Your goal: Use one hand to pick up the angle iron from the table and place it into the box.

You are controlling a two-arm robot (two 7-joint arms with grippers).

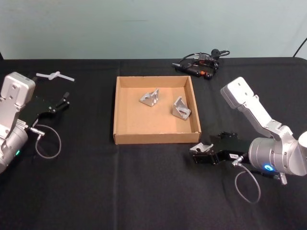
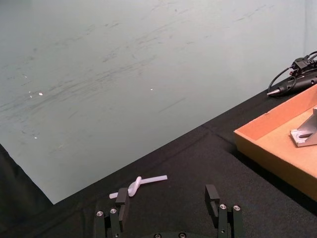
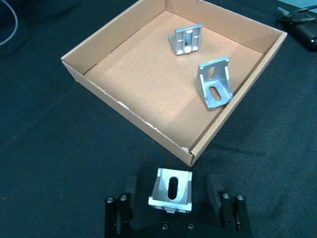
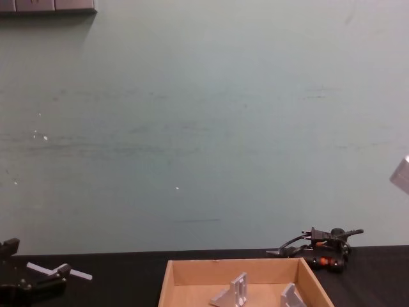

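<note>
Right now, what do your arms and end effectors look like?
The left arm and right arm are silver-grey with boxy links; the right's round joint glows blue, and a thin grey cable loops from each wrist. The left end effector and right end effector are black, two-fingered, with small silver screws.

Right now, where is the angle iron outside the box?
Head view, right side: the angle iron sits between the right gripper's open fingers, beside the box's near corner.

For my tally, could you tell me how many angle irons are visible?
3. Two in the box: one central, one by the right wall. The third sits on the table between the right end effector's open fingers.
</note>
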